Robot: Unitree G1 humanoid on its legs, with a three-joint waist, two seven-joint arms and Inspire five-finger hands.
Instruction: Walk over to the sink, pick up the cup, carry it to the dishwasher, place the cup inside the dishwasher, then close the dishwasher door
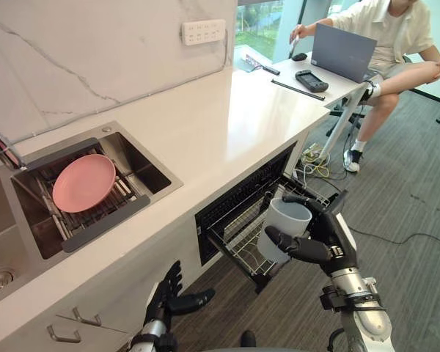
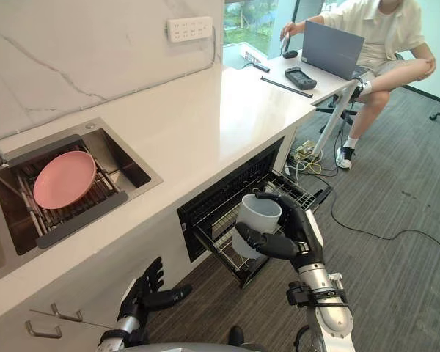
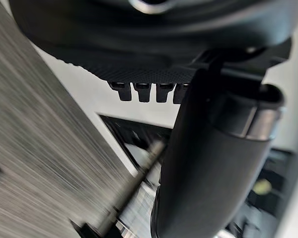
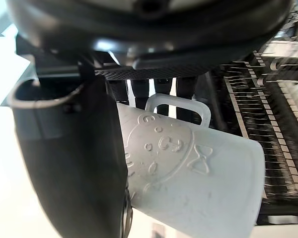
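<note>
A pale grey cup (image 1: 283, 226) with a handle and embossed pattern (image 4: 188, 168) is held upright in my right hand (image 1: 312, 246), whose fingers and thumb are curled round it. The cup hangs just above the wire rack (image 1: 243, 235) pulled out of the open dishwasher (image 1: 235, 198) under the counter. My left hand (image 1: 172, 293) hangs low by the cabinet front with fingers straight and nothing in it. The sink (image 1: 143, 172) sits to the left in the counter.
A pink plate (image 1: 83, 182) rests on a rack in the sink. A cabinet handle (image 1: 62, 337) shows at lower left. A person sits at the far counter end with a laptop (image 1: 342, 51) and a dark device (image 1: 311, 80). Grey carpet (image 1: 411, 220) lies to the right.
</note>
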